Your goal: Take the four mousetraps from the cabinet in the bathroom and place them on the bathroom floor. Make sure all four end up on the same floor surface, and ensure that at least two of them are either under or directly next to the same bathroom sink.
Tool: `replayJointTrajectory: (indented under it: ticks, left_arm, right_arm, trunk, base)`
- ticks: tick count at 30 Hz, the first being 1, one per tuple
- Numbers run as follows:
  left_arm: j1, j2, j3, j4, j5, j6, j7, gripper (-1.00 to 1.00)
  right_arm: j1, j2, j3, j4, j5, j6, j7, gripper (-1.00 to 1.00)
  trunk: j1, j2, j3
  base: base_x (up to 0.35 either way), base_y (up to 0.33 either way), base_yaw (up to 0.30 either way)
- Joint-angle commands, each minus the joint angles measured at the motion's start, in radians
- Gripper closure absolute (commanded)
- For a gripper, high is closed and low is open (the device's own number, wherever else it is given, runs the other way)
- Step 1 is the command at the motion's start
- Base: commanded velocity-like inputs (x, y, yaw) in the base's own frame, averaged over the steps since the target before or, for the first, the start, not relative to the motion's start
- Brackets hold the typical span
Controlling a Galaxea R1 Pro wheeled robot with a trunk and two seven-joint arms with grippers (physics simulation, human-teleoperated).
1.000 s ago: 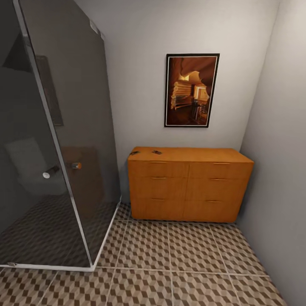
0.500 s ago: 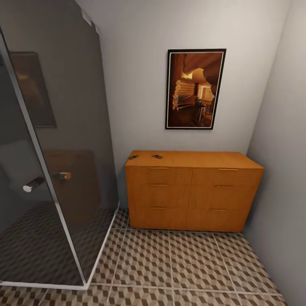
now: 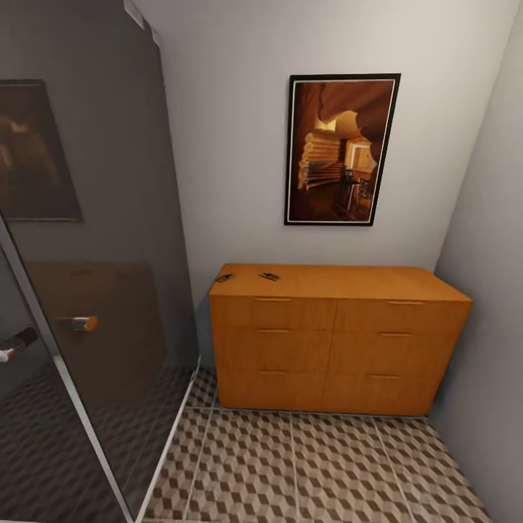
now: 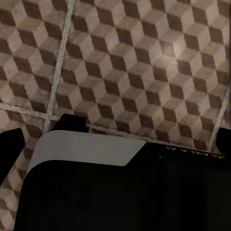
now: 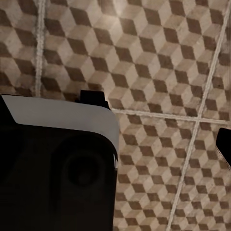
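The cabinet (image 3: 338, 340) stands against the back wall, hemmed by the glass shower screen (image 3: 94, 290) at its left end and the side wall (image 3: 487, 290) at its right. Its top is open from above; two mousetraps (image 3: 247, 277) lie near its back left corner. Tiled bathroom floor (image 3: 305, 472) before it lies bare.

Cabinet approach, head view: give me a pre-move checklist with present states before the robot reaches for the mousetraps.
1. Cabinet in view ahead: ok.
2. Mousetraps located: ok; two small dark pieces lie on the cabinet top near its left end.
3. Drawers shut: ok.
4. Tiled bathroom floor before the cabinet free of obstacles: ok.
5. Glass shower door close at left, clearance: cannot tell.
6. Tools open: ok.
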Motion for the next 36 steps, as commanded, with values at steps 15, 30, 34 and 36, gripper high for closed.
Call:
replayJointTrajectory:
  ticks: [15,30,34,36]
  left_arm:
    - [0.0,0.0,-0.009,0.001,0.007,-0.003,0.004,-1.0]
    - [-0.001,0.0,-0.009,0.001,0.007,-0.003,0.004,-1.0]
    - [-0.001,0.0,-0.009,0.001,0.007,-0.003,0.004,-1.0]
    - [-0.001,0.0,-0.009,0.001,0.007,-0.003,0.004,-1.0]
  right_arm:
    - [-0.001,0.002,0.001,0.003,0.009,-0.002,-0.004,-1.0]
    - [-0.001,0.002,0.001,0.003,0.009,-0.002,-0.002,-1.0]
    - [-0.001,0.002,0.001,0.003,0.009,-0.002,-0.002,-1.0]
    - [-0.001,0.003,0.001,0.003,0.009,-0.002,-0.002,-1.0]
  trunk:
    - [0.001,0.0,-0.001]
    - [0.001,0.0,-0.001]
    - [0.001,0.0,-0.001]
    - [0.001,0.0,-0.001]
  base:
    - [0.321,0.0,0.0]
    - [0.321,0.0,0.0]
    - [0.313,0.0,0.0]
    - [0.3,0.0,0.0]
